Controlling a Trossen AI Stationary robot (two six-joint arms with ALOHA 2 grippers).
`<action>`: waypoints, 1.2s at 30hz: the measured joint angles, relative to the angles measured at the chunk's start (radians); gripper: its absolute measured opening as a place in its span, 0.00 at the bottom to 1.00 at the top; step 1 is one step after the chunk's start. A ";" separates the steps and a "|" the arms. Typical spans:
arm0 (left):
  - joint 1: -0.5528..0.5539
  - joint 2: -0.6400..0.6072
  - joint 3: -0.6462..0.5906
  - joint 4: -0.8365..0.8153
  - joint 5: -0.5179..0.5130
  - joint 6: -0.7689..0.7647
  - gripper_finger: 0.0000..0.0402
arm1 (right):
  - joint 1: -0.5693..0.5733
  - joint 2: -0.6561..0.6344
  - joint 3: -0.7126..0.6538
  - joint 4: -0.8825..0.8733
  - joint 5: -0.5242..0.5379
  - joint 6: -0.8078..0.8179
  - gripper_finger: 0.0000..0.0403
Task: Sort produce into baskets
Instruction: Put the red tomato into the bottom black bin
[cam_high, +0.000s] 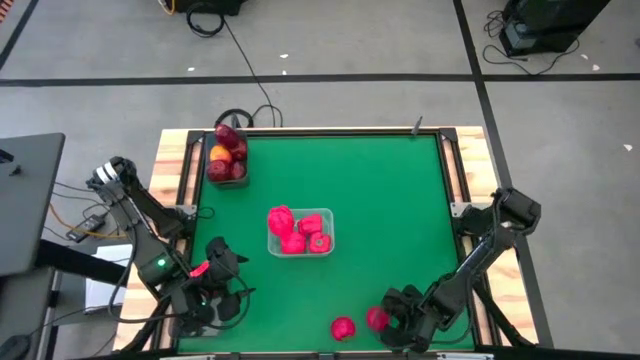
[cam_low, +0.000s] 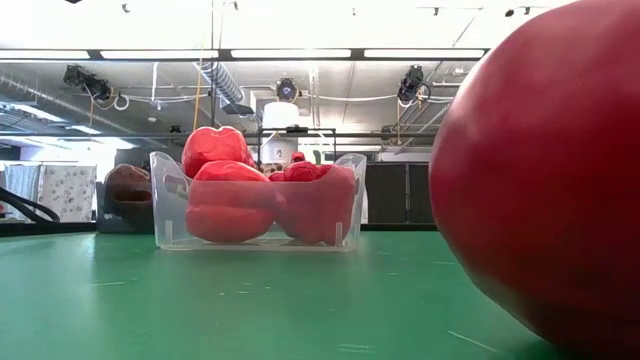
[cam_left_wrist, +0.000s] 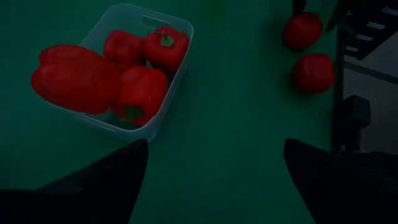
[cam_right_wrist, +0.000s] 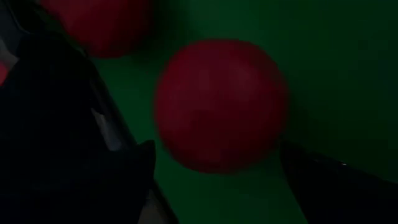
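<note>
A clear basket (cam_high: 300, 232) in the middle of the table holds several red peppers (cam_left_wrist: 140, 93). A smoky grey basket (cam_high: 227, 155) at the far left holds maroon apples and a yellow-orange one. Two round red ones lie near the front edge (cam_high: 343, 328) (cam_high: 377, 318). My right gripper (cam_high: 393, 313) is open at the right-hand one (cam_right_wrist: 221, 102); its fingers stand on either side of it without a touch that I can see. My left gripper (cam_high: 228, 263) is open and empty at the front left, facing the clear basket (cam_left_wrist: 124, 74).
The other round red one (cam_right_wrist: 99, 22) lies just to the left of the one between my right fingers; it fills the right of the low view (cam_low: 540, 170). Bare green mat lies between the clear basket and the front edge. Wooden table rims (cam_high: 170, 170) flank the mat.
</note>
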 joint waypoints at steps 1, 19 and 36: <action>0.000 0.000 0.000 0.000 0.000 0.000 0.95 | -0.003 0.008 0.000 0.010 0.009 -0.004 0.87; 0.041 0.079 -0.042 0.165 -0.057 0.166 0.95 | -0.151 0.019 0.000 0.058 0.205 -0.202 0.45; 0.147 0.240 -0.082 0.602 -0.013 0.598 0.95 | -0.213 -0.014 0.001 0.598 0.297 -0.809 0.31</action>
